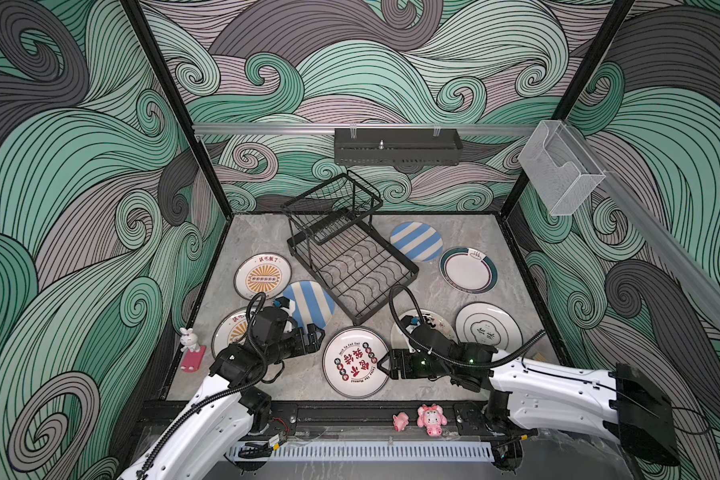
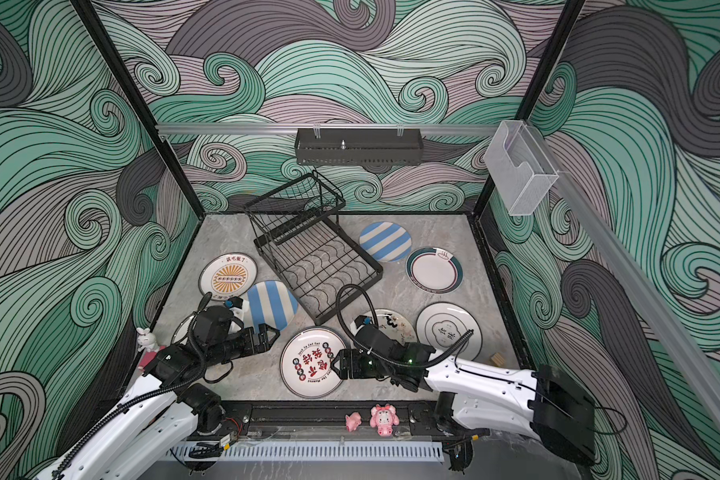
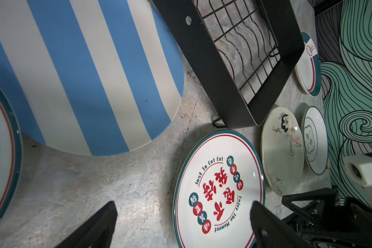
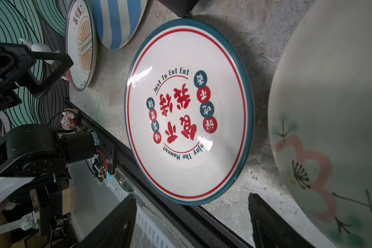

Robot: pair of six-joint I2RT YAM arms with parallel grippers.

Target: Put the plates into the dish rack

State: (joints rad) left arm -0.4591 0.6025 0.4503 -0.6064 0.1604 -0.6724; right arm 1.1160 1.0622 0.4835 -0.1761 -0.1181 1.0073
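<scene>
I am seeing all eight plates (image 1: 416, 241) lying outside the empty rack (image 1: 352, 266), nothing loaded yet, with left gripper (image 1: 316, 337) and right gripper (image 1: 385, 365) both hanging open, holding nothing

A: What sort of place?
B: Robot lab test cell: printed wave walls (image 1: 59, 187), alu rail (image 1: 267, 129), L arm (image 1: 208, 415) & R arm (image 1: 549, 390) mounted at desk (image 1: 258, 241) edge.
</scene>
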